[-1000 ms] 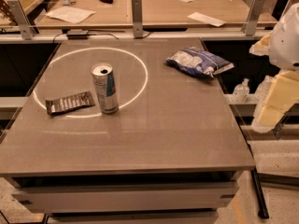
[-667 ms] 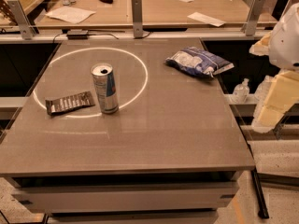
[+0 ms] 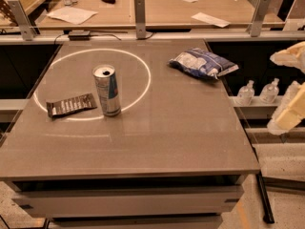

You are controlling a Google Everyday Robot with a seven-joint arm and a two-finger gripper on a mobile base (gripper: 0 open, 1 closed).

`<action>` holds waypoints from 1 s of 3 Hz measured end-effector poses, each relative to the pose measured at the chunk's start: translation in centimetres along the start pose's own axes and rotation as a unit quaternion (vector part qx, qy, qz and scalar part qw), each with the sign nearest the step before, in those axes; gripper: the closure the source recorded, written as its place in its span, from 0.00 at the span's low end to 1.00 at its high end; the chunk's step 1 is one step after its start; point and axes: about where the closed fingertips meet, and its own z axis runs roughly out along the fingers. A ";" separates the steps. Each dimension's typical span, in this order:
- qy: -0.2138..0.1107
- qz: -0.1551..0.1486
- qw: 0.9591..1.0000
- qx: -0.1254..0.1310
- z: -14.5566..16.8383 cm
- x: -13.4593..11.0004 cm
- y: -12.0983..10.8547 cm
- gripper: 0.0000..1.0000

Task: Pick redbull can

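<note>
The redbull can (image 3: pixel 107 90) stands upright on the grey table (image 3: pixel 181 132), left of centre, on the lower edge of a ring of light. It is slim, silver and blue, with a silver top. My gripper (image 3: pixel 288 87) is at the far right edge of the view, off the table's right side and well away from the can. Its two pale fingers (image 3: pixel 287 116) stand apart with nothing between them.
A flat dark brown foil wrapper (image 3: pixel 71 104) lies just left of the can. A blue-and-white snack bag (image 3: pixel 201 63) lies at the table's back right. A rail with metal posts (image 3: pixel 139 11) runs behind the table. Two small bottles (image 3: pixel 258 91) stand low on the right.
</note>
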 end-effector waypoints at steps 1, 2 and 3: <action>-0.097 0.021 0.995 -0.004 0.4 1.7 -0.4 0.00; -0.210 0.028 0.977 -0.034 1.4 1.5 0.2 0.00; -0.333 0.034 0.939 -0.077 1.7 -0.6 1.3 0.00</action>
